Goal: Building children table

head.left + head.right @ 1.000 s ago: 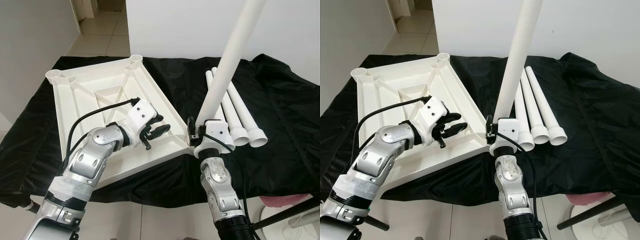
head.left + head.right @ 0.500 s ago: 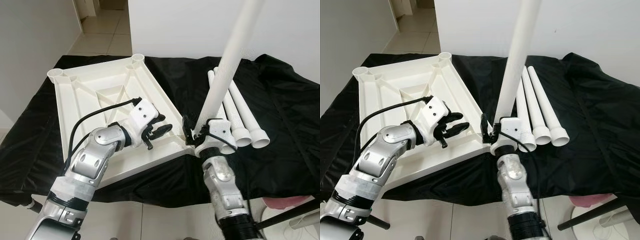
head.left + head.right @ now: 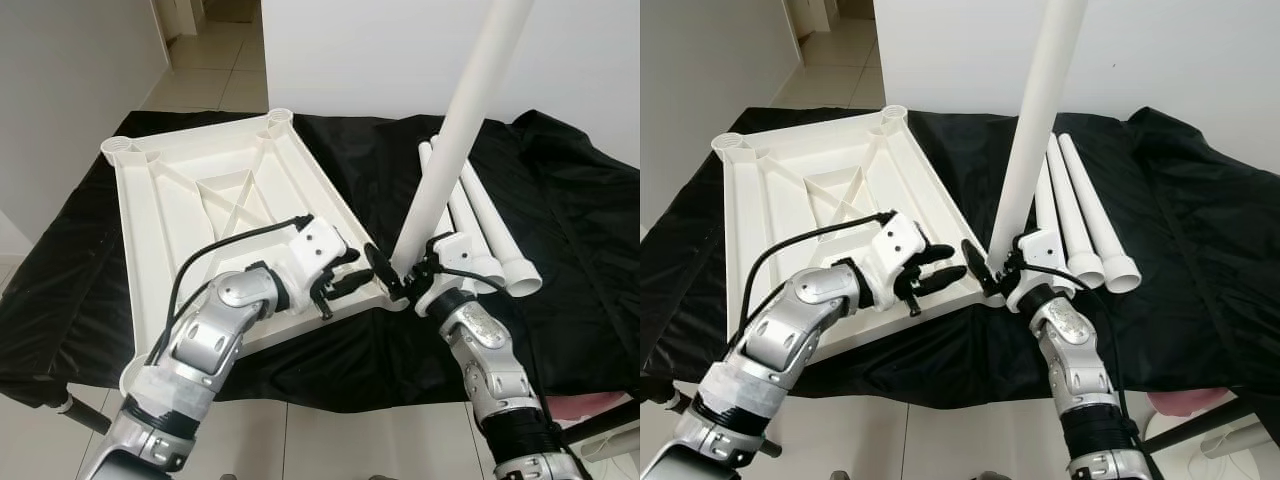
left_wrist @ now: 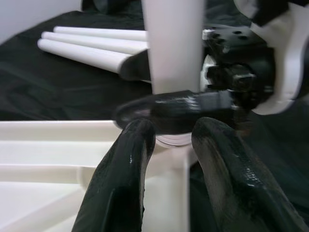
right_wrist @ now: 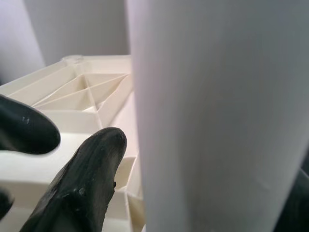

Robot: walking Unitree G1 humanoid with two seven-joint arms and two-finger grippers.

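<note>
Right tool [image 3: 392,272] is open around an upright table leg [image 3: 458,125] at the tabletop's [image 3: 190,200] corner.

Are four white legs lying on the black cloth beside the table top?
No, three legs lie on the black cloth; the fourth leg stands upright in the open right end effector.

We see our right gripper [image 3: 392,275] open around an upright white table leg [image 3: 462,118] at the near corner of the upturned white tabletop [image 3: 190,200]. Our left gripper [image 3: 345,283] hovers just beside that corner, fingers apart. Three more legs [image 3: 490,240] lie on the black cloth [image 3: 580,230].
</note>
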